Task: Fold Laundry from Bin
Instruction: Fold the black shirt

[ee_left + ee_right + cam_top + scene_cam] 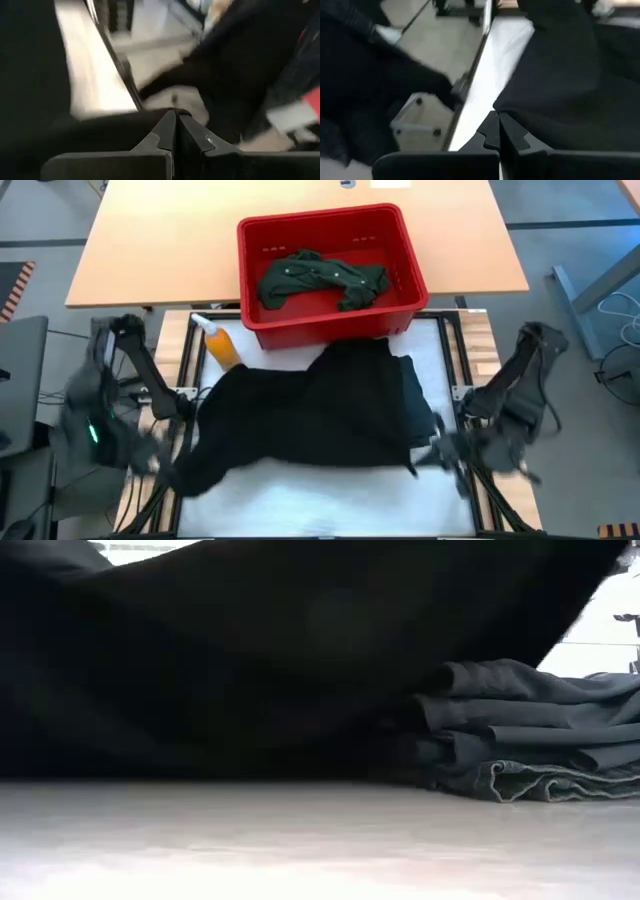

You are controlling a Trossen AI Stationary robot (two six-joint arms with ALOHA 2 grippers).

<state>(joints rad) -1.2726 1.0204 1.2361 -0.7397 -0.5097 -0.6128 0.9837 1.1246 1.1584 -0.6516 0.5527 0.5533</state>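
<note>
The left tool [176, 131] is raised well above the near left edge of the bench, its two dark fingers pressed together with a fold of the black garment [310, 415] pinched between their tips. Across from it, the right tool [499, 131] is at the near right edge, fingers likewise closed tight, and a corner of the same black cloth is caught in them. Between the two, the garment is stretched wide over the white work mat [320, 495], sagging in the middle and draping over most of the mat's far half.

From table height, that black sheet hangs like a curtain across nearly the whole view, and under its right end a folded stack of dark jeans [545, 735] lies flat on the mat, its layered edges and a stitched hem showing. From above, the stack is almost wholly covered by the black cloth.

Beyond the garment, the red bin [330, 275] stands on the wooden bench [150, 250], touching the far edge of the mat. Inside it a dark green shirt [320, 278] lies crumpled on the bottom, its pale buttons just visible. Just beside the bin's near left corner, a small orange bottle [220, 343] stands upright on the mat's edge, close to the black cloth.
</note>
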